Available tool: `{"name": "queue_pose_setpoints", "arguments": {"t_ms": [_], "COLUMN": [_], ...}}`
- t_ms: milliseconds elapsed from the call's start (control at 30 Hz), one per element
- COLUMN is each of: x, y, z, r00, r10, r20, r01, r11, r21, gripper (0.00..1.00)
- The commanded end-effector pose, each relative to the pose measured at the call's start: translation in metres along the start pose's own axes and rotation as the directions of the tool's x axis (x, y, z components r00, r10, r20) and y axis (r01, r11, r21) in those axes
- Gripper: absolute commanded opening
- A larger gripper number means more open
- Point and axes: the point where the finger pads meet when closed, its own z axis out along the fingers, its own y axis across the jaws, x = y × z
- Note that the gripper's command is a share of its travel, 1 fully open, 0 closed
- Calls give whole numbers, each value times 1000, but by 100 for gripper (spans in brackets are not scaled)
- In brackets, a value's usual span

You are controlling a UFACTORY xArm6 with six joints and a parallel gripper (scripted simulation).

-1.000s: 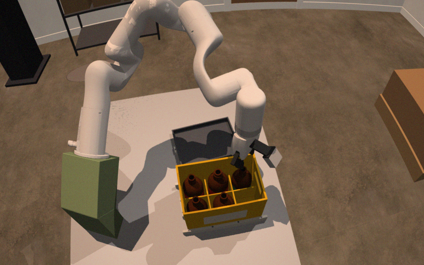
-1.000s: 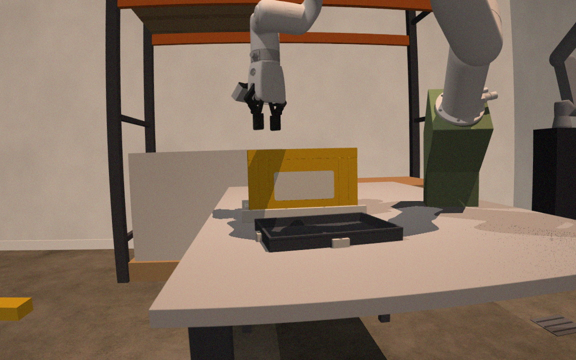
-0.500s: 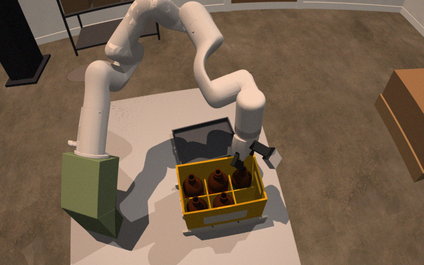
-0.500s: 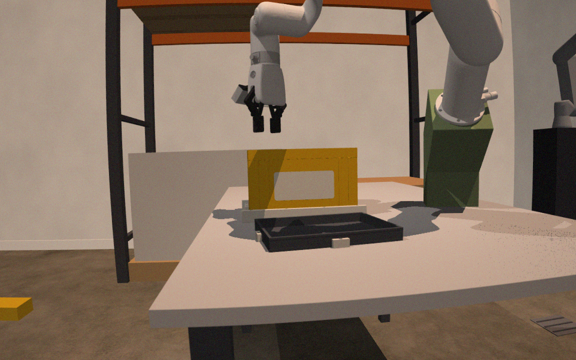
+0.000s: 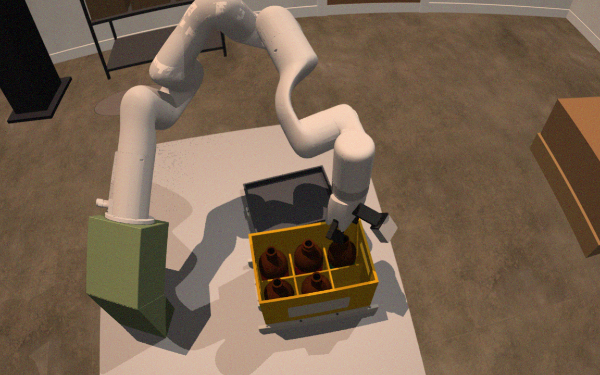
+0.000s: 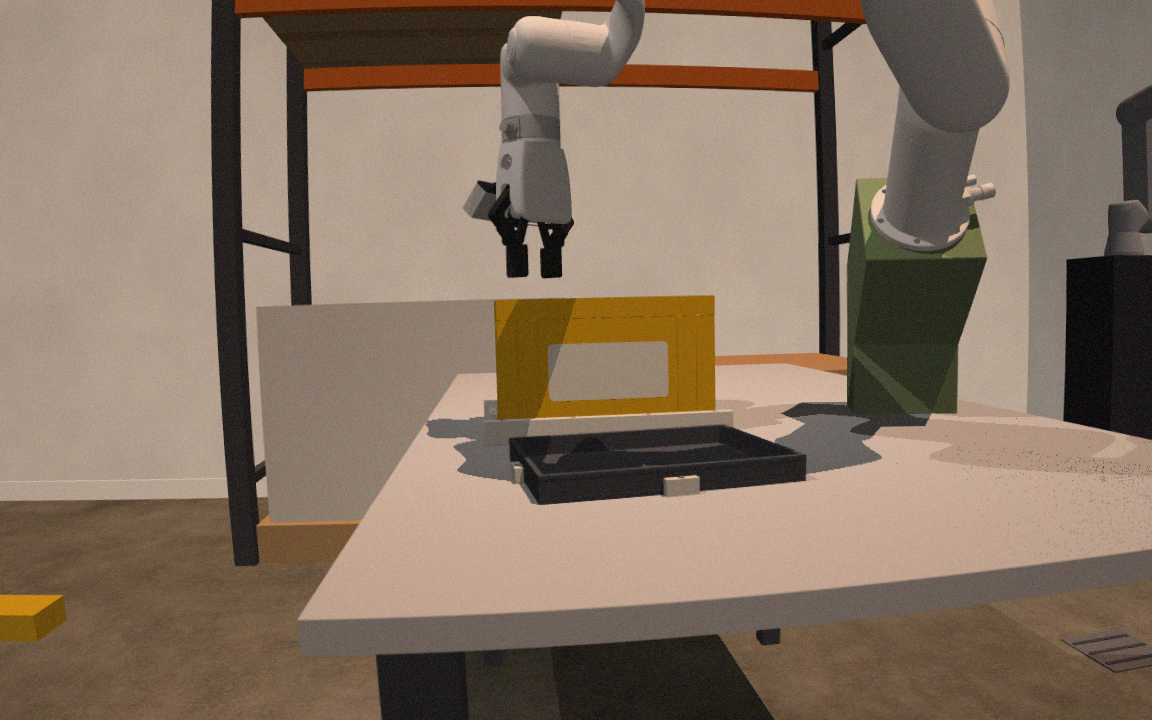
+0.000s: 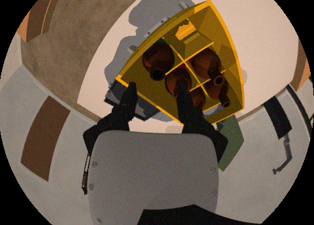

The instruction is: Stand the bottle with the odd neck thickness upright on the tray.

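Note:
A yellow crate [image 5: 311, 273] with six cells stands on the table. Several brown bottles stand in it: three in the back row [image 5: 273, 262] [image 5: 308, 254] [image 5: 341, 251] and two in the front row [image 5: 278, 288] [image 5: 315, 282]. The front right cell is empty. The dark tray [image 5: 288, 196] lies empty just behind the crate; it also shows in the exterior view [image 6: 656, 461]. My gripper [image 6: 533, 261] is open and empty, hanging above the crate's rim over the back right bottle. In the wrist view the fingers straddle that bottle [image 7: 158, 59] from above.
The arm's green base [image 5: 127, 265] stands at the table's left. A metal rack [image 6: 526, 80] rises behind the table. A cardboard box [image 5: 591, 167] sits on the floor to the right.

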Motion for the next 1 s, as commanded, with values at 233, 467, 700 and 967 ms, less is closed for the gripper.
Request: {"name": "queue_pose_setpoints", "arguments": {"t_ms": [233,467,700,967], "x": [1,1,1,1], "y": [-1,-1,-1,-1], "z": [10,17,19,20], "r00": [1000,1000,1000,1000], "r10": [-1,-1,-1,-1], "r20": [-3,-3,-3,-3], "r01": [1,1,1,1], "r11": [1000,1000,1000,1000], "r21": [1,1,1,1], "gripper": [65,65,65,65]}}
